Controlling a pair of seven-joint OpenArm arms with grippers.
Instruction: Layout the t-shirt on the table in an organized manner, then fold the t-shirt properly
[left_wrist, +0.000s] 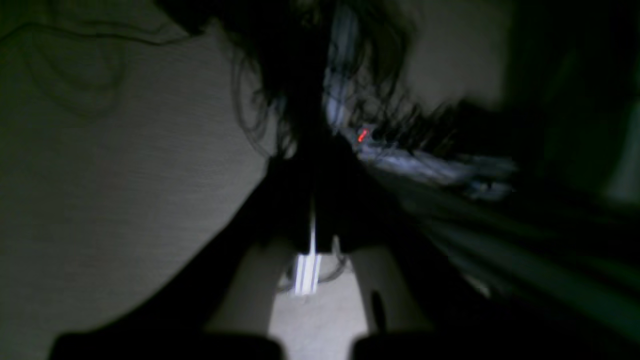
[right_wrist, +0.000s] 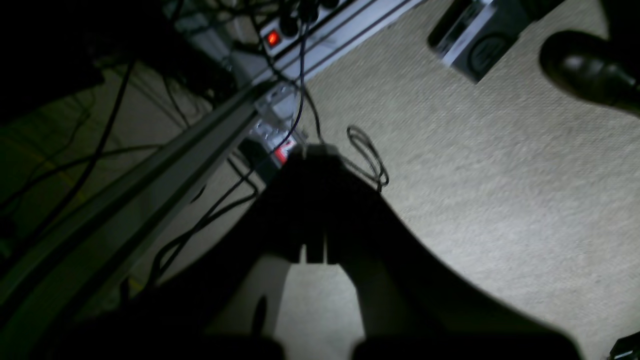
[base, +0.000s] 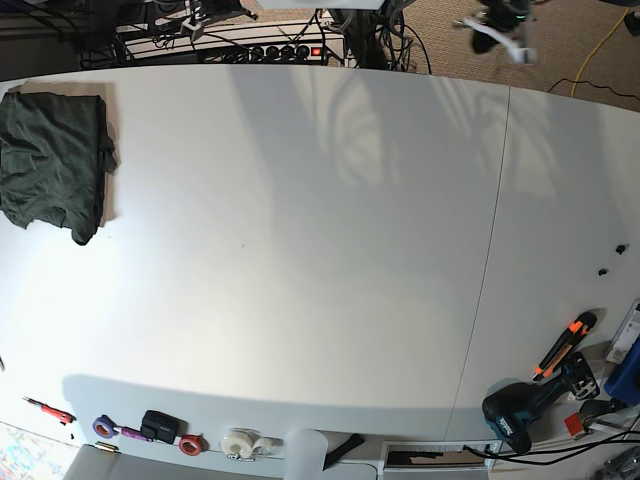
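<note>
t-shirt (base: 52, 160): folded compact, parked at table (base: 300, 250) corner | left gripper (left_wrist: 312, 235), right gripper (right_wrist: 315, 250): clenched, empty, hung off table.

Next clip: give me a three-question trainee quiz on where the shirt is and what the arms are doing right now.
1. True or false: the t-shirt lies spread flat in the middle of the table.
2. Multiple choice: the tape rolls sit along which table edge in the base view? A) top B) bottom C) right
3. Fill in: the right gripper is ___ and holds nothing.

Key
1. False: it lies folded compact at the far left edge in the base view.
2. B
3. shut
</note>
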